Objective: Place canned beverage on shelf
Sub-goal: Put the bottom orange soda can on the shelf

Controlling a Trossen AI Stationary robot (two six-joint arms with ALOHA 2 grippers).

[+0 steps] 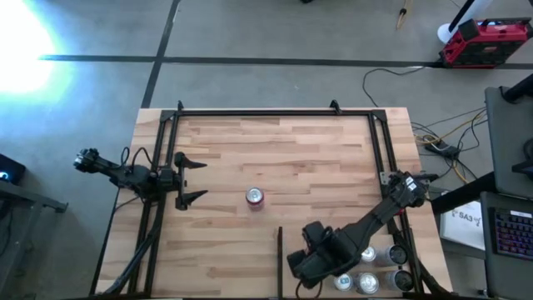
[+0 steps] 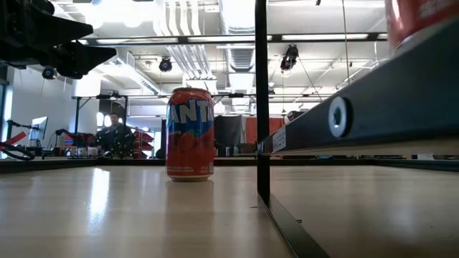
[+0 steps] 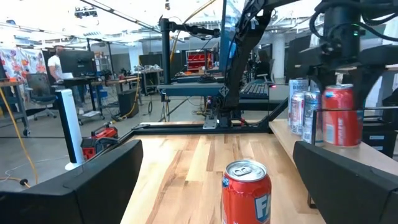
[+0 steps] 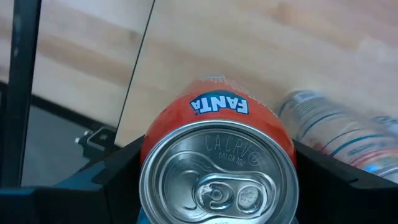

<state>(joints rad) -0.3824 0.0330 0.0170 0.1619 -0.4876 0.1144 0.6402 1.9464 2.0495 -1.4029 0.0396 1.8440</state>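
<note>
Orange aluminium can (image 4: 219, 163), Fanta label, silver top with tab unopened, sits clamped between the right gripper's (image 1: 321, 254) fingers near the board's front edge, beside the spare cans (image 1: 366, 279). Likely full: moderately heavy, rigid, but thin-walled and slick, so a mid-body side grip seems safest. A second orange can (image 1: 255, 197) stands upright mid-table (image 1: 316, 158), left of the dark divider strip (image 1: 280, 258). Left gripper (image 1: 193, 179) waits at the left edge, jaws spread wide, holding nothing.

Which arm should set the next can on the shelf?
Right. Its end effector is shut on a Fanta can above the shelf; the left end effector waits open and empty.
</note>
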